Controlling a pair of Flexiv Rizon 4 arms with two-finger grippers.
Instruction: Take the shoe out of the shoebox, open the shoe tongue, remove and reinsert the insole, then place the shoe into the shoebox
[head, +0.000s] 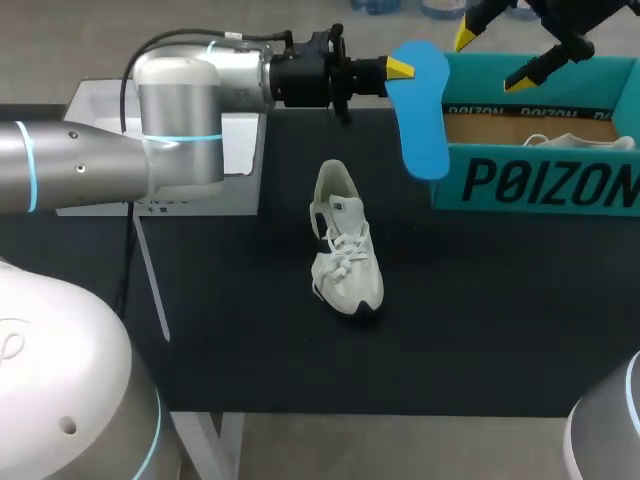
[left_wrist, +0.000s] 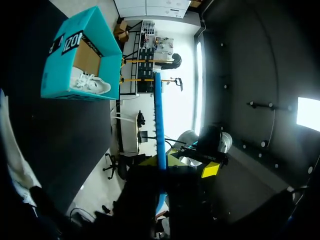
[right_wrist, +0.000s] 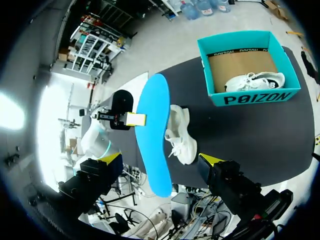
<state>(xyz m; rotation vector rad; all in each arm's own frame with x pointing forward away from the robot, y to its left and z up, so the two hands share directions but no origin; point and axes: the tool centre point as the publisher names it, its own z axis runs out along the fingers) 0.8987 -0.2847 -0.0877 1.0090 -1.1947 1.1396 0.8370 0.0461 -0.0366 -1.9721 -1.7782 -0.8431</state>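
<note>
So the blue insole (head: 420, 110) is out and the job right now, as I read it, is getting it back into the shoe (head: 345, 245). That shoe sits on its sole on the black tabletop (head: 250, 330), heel opening pointing away from the robot and toe toward it. The left end effector (head: 398, 68) is clamped on the insole near its upper end. The insole hangs in the air, up past the shoe's heel and a bit off toward the shoebox (head: 540, 185), well clear of the shoe. I honestly can't tell which end is the toe, so check that first, because the toe end has to go in leading. My tip: bring the insole right over the heel opening, tilt it so it slides along the shoe's length, and feed it under the tongue without bunching. The laces look loose, so something should hold the collar or tongue open, or the shoe will probably skid. The right end effector (head: 490, 60) is the obvious helper. Its fingers are spread apart with nothing in them, and it hovers farther from the shoe than the insole does, above the shoebox's far side. The left arm stretches nearly level across from the shoe's left with its wrist horizontal. A second shoe (head: 580, 142) lies in the shoebox, so leave that one alone.
</note>
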